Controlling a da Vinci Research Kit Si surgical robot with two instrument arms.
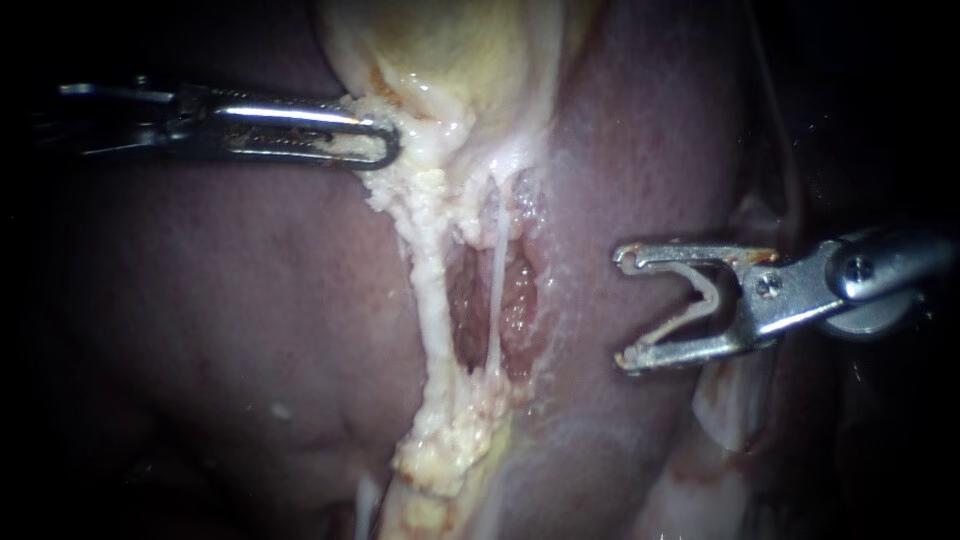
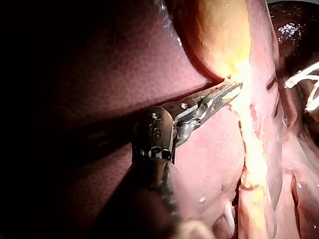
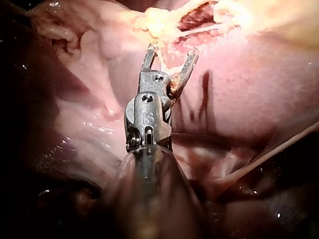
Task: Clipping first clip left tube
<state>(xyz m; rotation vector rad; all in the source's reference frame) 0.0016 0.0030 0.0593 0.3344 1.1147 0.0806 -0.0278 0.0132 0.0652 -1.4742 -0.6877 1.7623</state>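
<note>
Two tubes stand bared across a reddish window in the tissue: the left tube (image 1: pixel 428 300), thick, whitish and crusted with fat, and just to its right the right tube (image 1: pixel 496 290), a thin pale strand. Above the left tube, where it runs up into the gallbladder (image 1: pixel 450 50), my left instrument (image 1: pixel 383 142) has its tool clamped on the fatty gallbladder neck, which holds the left tube straight and taut. My right instrument (image 1: pixel 625 308) hangs well to the right of the left tube, beyond the thin strand and over the liver (image 1: pixel 230 330). Its tool gapes wide with nothing gripped, and I can see that a clip sits in it. I judge the step in hand to be the approach. The thin tube lies between the tool and the left tube, so catching it is the risk. One jaw should pass through the window behind the left tube and the other in front, taking that tube alone. The tool should sit square across it, with both jaw tips seen past its far edge before closing. The left hold should stay steady without tearing the fat.
</note>
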